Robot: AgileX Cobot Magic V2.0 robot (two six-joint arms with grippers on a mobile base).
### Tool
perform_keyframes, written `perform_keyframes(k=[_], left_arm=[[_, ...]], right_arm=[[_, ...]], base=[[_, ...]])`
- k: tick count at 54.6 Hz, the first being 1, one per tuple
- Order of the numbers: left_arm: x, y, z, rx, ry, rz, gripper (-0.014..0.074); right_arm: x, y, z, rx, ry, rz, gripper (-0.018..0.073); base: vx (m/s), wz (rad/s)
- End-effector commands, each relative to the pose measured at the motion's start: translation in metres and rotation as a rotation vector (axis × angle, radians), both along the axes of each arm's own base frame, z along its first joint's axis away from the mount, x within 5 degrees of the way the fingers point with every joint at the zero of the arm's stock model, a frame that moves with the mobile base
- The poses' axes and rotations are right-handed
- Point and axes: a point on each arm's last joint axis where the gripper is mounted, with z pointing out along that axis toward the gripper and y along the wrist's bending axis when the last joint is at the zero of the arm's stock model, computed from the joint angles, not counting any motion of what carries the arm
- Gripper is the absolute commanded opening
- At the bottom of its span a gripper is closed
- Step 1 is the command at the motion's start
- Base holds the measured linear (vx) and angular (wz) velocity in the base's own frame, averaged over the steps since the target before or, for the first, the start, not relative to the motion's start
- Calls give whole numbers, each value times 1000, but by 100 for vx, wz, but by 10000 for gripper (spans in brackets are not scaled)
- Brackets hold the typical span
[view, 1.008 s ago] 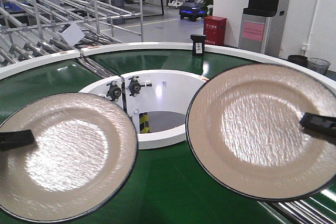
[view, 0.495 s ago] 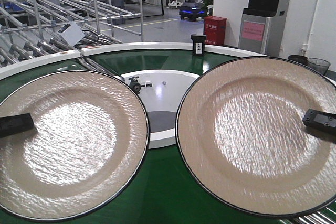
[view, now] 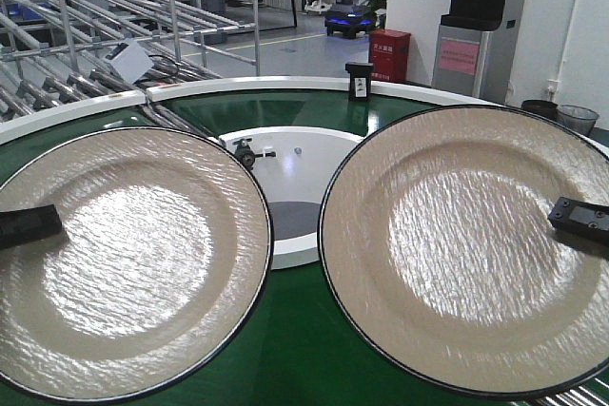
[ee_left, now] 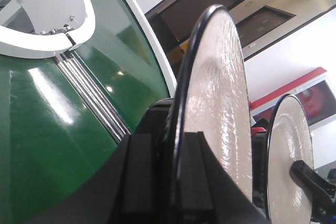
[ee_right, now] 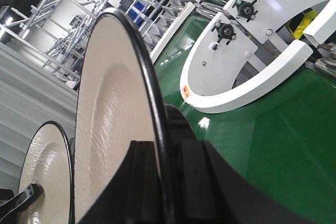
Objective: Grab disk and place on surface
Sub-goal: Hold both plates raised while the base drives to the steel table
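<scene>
**Front and wrist views.** Two wide, shallow dishes are being held side by side over the green conveyor belt (view: 285,349), their rims near each other but apart. The left disk (view: 124,263) is showing a beige, rippled face with a dark rim and a patch of glare. The right disk (view: 466,244) is showing the same face and is sitting slightly higher in the front view.

The left pincer (ee_left: 176,171) is clamping the left disk by its rim, with one black finger lying against each face, so the disk is running edge-on between the jaws in the left wrist view. The right pincer (ee_right: 161,182) is gripping the right disk likewise, the rim passing between its two fingers. In the front view each pincer is reaching in from the outer side of its disk.

Behind the disks the white inner ring (view: 314,154) of the belt is showing. Two dark bins (view: 576,119) are standing by the right-hand wall; what they are holding cannot be told.
</scene>
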Motion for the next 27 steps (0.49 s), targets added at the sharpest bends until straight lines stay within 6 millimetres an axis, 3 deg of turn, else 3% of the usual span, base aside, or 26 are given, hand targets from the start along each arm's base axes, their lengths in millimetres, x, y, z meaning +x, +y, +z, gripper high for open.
perform_keyframes(k=[1, 27], left_arm=[[-7, -3, 28, -136, -101, -13, -1], [-7, -3, 28, -136, -101, -13, -1]], right_arm=[[-4, 1, 22, 104, -80, -12, -9], [-4, 1, 22, 104, -80, -12, -9]], base=[[0, 0], [-3, -9]])
